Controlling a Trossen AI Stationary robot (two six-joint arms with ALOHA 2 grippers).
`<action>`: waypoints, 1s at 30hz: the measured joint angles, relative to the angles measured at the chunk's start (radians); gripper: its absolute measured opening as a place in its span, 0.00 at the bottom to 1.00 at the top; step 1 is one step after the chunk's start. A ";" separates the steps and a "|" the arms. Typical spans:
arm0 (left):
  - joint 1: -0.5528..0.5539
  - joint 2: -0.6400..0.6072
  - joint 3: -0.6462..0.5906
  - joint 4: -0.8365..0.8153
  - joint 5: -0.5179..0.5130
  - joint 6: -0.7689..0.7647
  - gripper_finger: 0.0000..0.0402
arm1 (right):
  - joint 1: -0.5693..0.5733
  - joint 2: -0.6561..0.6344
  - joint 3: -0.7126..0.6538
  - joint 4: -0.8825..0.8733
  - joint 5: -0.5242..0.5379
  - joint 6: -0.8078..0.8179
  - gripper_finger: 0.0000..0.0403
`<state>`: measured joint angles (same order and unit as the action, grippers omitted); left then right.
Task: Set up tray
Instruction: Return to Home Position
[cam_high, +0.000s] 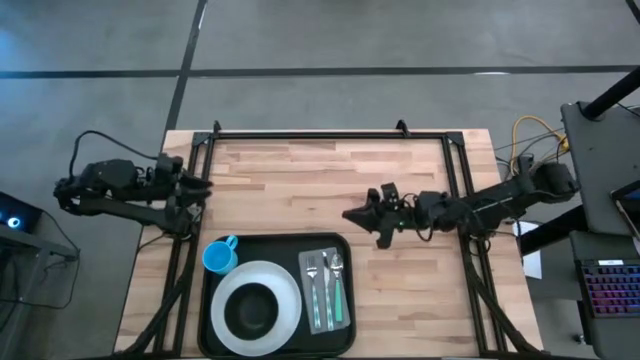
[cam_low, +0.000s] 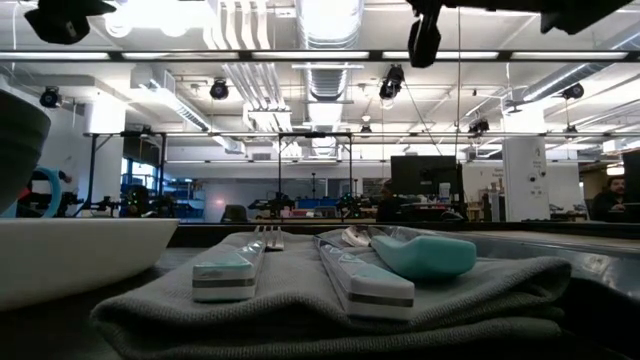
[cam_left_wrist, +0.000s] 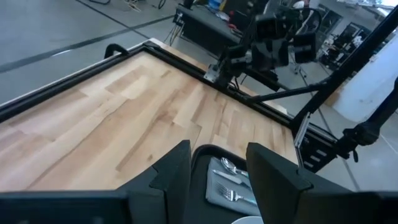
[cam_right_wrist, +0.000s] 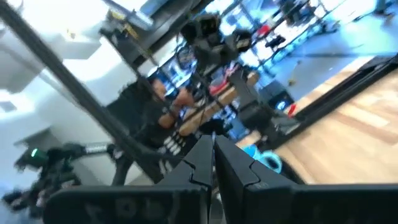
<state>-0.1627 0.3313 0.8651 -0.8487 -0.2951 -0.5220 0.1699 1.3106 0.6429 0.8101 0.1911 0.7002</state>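
— Where is the tray (cam_high: 275, 245)?

— At six o'clock on the counter (cam_high: 300, 180), close against the near edge. On it, the white plate (cam_high: 218, 310) with a black bowl (cam_high: 255, 310) lies toward eight o'clock. A blue cup (cam_high: 220, 257) stands in the ten o'clock corner, and the grey napkin (cam_high: 347, 312) runs along the three o'clock side.

— And the cutlery?

— Fork (cam_high: 313, 285), knife (cam_high: 325, 290) and spoon (cam_high: 338, 280) lie side by side on the napkin, handles toward six. I read that as a finished place setting: eating tools beside the plate, cup beyond it, nothing overlapping.

— So what are the arms doing?

— Neither holds anything. The right arm (cam_high: 480, 205) reaches in from three o'clock. The right jaws are clenched and empty, over bare wood just past the tray's one o'clock corner. The left arm (cam_high: 120, 190) is folded at nine o'clock by the counter's edge, the left jaws released and partly open.

— Anything in the way of pulling back?

— I'd judge not. The right arm's way out toward three crosses only bare counter. The black frame rail (cam_high: 452, 170) on that side and the yellow cables (cam_high: 530, 130) beyond it are the things to mind. Farther off, at four o'clock, sits a lit keyboard (cam_high: 610, 285).
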 joint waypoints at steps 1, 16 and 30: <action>0.000 0.000 -0.004 0.000 0.001 0.000 0.34 | -0.016 -0.002 -0.007 0.004 -0.030 0.005 0.02; 0.000 -0.058 0.031 -0.001 0.002 0.096 0.34 | -0.220 -0.433 -0.070 -0.441 -0.123 -0.080 0.02; 0.000 -0.154 0.001 0.008 -0.139 0.142 0.34 | -0.216 -0.713 -0.184 -0.619 -0.102 -0.175 0.02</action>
<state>-0.1631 0.1770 0.8661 -0.8409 -0.4338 -0.3799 -0.0460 0.5972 0.4585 0.1910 0.0887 0.5251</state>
